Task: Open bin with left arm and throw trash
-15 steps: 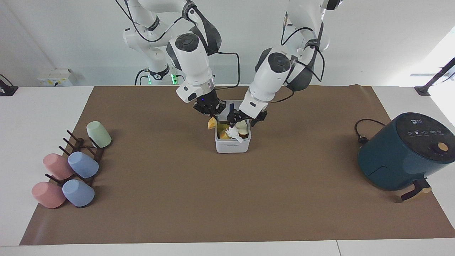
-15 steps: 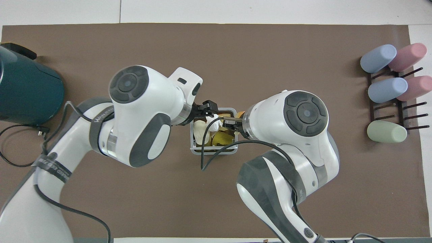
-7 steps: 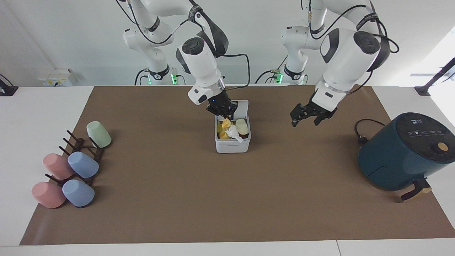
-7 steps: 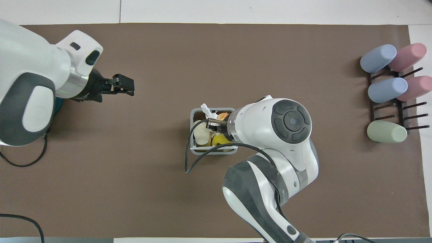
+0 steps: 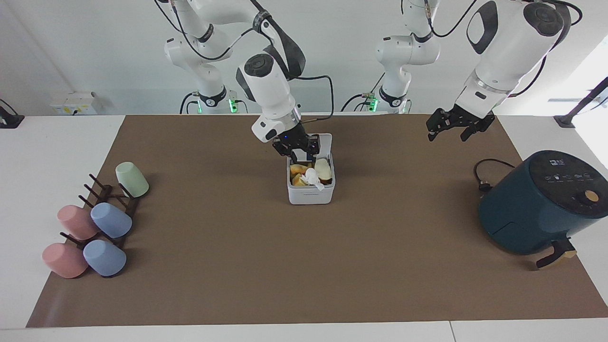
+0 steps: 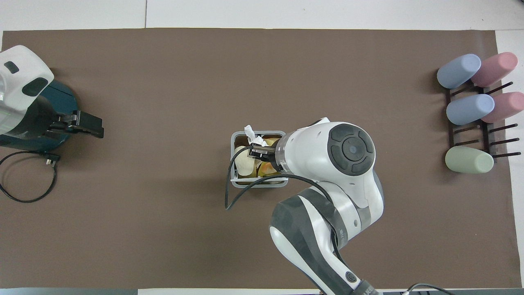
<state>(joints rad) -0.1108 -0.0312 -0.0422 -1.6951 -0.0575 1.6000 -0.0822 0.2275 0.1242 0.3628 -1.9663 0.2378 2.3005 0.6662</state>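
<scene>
White tabletop (image 5: 71,156) under matte brown mat (image 5: 304,266), white wall at robots' end. Dark teal air fryer (image 5: 536,204), rounded, smooth, at left arm's end; pastel cups (image 5: 110,220) on dark rack at right arm's end.

Bin (image 5: 311,194): small white square plastic box, rounded corners, mid-mat, lid (image 5: 324,144) tipped up on edge nearer robots. Inside: cream oval piece (image 5: 323,168), orange-yellow peel (image 5: 298,170), crumpled white tissue (image 5: 311,176).

Right gripper (image 5: 298,153) over bin, fingers spread, empty. Left gripper (image 5: 451,128) raised near fryer, fingers spread, empty.
</scene>
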